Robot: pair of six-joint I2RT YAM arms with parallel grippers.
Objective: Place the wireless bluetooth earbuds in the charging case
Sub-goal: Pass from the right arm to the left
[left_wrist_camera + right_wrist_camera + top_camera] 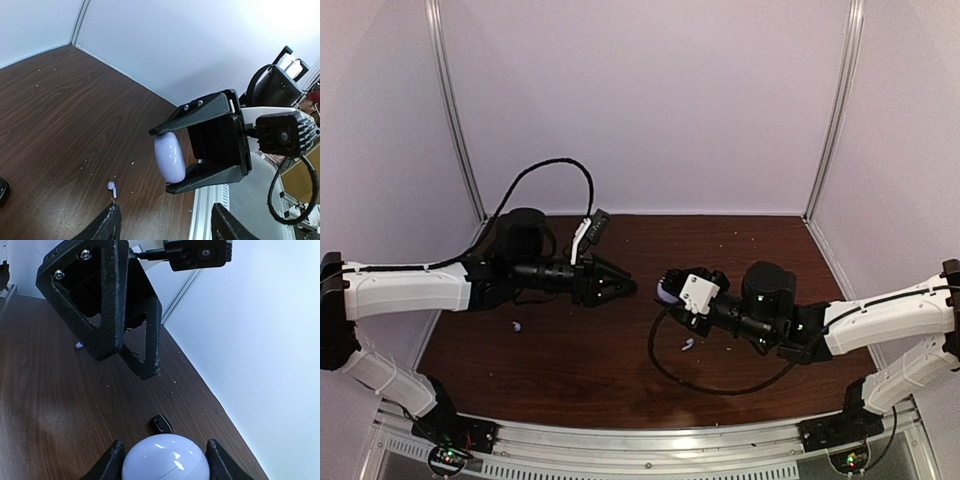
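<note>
- Bright light is washing out the left wrist view's upper right corner.
- Highlights are glinting on the charging case (167, 456).
- The overhead view is looking soft.

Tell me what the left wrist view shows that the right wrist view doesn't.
Left wrist only: the whole right gripper side-on, clamping the charging case, and an earbud on the table nearby. Right wrist only: the whole left gripper, open and empty, facing the case. Both: the closed charging case, held clear of the wooden table.
</note>
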